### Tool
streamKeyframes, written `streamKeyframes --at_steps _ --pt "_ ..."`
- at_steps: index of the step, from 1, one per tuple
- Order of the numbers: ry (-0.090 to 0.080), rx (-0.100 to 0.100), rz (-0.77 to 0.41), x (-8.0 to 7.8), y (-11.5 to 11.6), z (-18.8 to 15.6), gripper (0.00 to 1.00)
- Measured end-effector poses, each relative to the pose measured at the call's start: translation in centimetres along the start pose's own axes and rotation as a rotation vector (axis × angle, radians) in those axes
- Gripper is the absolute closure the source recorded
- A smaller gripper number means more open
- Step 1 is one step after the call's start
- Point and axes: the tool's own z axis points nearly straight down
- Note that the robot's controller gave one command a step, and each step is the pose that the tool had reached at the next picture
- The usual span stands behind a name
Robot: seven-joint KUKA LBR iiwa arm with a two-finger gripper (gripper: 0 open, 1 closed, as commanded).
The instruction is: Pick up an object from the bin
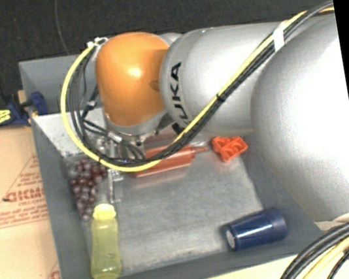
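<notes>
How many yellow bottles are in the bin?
1. The yellow bottle lies by the left wall of the bin, just below the purple grapes in the view. The arm covers the back part, so another may be hidden.

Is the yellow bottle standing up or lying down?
Lying down. The yellow bottle shows its whole long side, cap end toward the purple grapes.

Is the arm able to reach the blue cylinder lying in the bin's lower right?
Probably yes: the blue cylinder lies alone on bare floor, nothing on it, though near the bin wall.
</notes>
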Motion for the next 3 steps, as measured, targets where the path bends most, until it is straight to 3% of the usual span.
streamKeyframes --at_steps 1,2,3 --pt "-0.008 -0.002 0.005 -0.2 -0.1 -0.5 0.0" --pt "-0.013 -0.001 -0.49 -3.7 2.3 11.3 0.0" --pt "-0.013 -0.003 -0.325 -4.4 1.9 3.8 0.0"
